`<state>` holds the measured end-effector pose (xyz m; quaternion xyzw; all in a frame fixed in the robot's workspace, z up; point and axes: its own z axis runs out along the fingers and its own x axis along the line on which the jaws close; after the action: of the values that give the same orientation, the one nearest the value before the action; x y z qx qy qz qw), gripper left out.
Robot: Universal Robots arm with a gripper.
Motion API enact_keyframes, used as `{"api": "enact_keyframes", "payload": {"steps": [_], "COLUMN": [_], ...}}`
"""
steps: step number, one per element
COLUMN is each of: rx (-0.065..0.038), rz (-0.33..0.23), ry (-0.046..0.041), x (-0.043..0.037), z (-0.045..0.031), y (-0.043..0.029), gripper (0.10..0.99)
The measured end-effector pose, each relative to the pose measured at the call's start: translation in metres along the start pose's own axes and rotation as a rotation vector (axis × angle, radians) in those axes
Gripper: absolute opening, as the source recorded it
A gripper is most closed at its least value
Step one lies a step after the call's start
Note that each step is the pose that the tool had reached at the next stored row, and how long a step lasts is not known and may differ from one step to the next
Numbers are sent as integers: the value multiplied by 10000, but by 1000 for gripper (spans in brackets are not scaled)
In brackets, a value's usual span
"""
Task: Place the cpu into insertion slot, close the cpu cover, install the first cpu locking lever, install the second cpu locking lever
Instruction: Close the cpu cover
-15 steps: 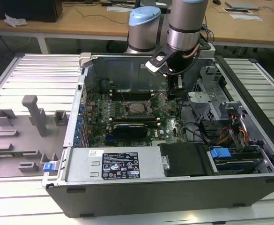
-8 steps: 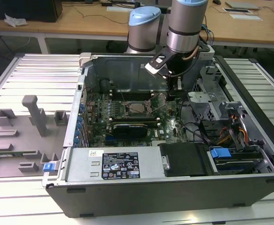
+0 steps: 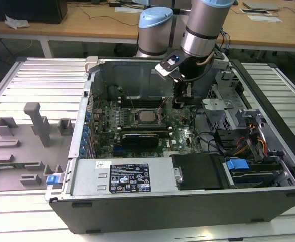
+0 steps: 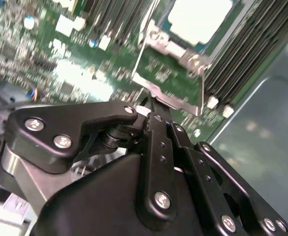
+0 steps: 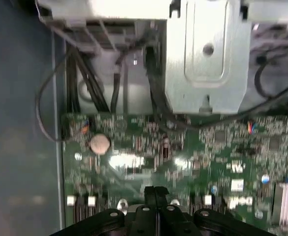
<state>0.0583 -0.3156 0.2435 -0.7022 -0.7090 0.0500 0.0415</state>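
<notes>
Reaching into the open computer case (image 3: 86,176), the gripper (image 3: 179,103) hangs just to the exterior view's right of the insertion slot (image 3: 135,120), where the cpu (image 3: 146,117) lies. In the second wrist view its fingers (image 4: 158,129) are pressed together at the edge of the raised cpu cover (image 4: 180,51).
</notes>
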Motion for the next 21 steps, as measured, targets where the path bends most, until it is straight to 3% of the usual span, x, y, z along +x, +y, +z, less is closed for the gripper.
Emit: {"api": "enact_keyframes", "payload": {"steps": [1, 4, 9, 12, 14, 17, 21], "rx": [102, 111, -24, -46, -135, -716, -1337], "rz": [-2, -1, 2, 2, 4, 10, 17], "ry": [0, 3, -1, -2, 0, -7, -5], "x": [0, 1, 4, 4, 5, 6, 3], "z": [0, 4, 51, 56, 64, 95, 131], "y": [0, -19, -385, -430, -454, -569, -708], "gripper": [106, 106, 106, 106, 106, 106, 106]}}
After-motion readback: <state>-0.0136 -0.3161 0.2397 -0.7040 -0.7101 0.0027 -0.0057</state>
